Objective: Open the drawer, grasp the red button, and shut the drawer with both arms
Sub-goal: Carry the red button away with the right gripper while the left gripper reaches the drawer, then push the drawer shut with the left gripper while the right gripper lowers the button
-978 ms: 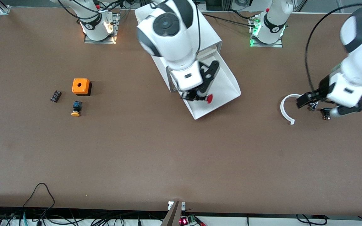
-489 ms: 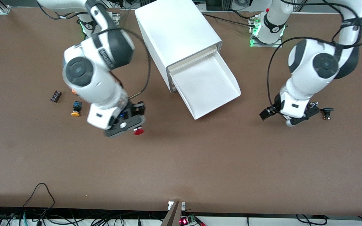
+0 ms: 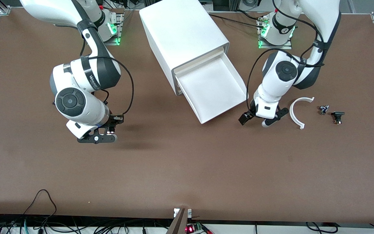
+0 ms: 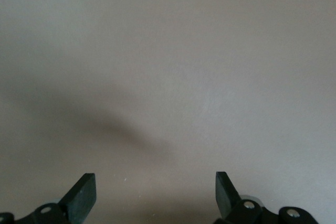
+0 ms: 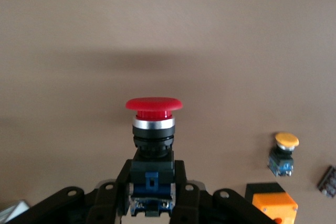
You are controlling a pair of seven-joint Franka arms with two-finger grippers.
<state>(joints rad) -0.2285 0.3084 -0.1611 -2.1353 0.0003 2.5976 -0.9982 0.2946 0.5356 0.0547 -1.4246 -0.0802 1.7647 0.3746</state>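
Note:
The drawer (image 3: 216, 87) stands pulled out of the white cabinet (image 3: 183, 32), and its tray shows nothing in it. My right gripper (image 3: 97, 138) hangs over bare table toward the right arm's end, shut on the button. In the right wrist view the button's red cap (image 5: 153, 104) sticks out past the right gripper (image 5: 152, 177), whose fingers clamp its dark blue body. In the front view the button is hidden under that gripper. My left gripper (image 3: 260, 119) is open and empty, low over the table beside the drawer's front corner. The left wrist view shows the left gripper (image 4: 155, 198) over bare table.
A white curved strip (image 3: 297, 110) and two small dark parts (image 3: 323, 109) (image 3: 337, 116) lie toward the left arm's end. The right wrist view shows the orange-yellow button (image 5: 283, 153), the orange box (image 5: 273, 203) and a small dark piece (image 5: 328, 181).
My right arm lifted the red button out of the drawer and carried it toward its own end of the table. My left arm swung from the small parts to the drawer's front corner.

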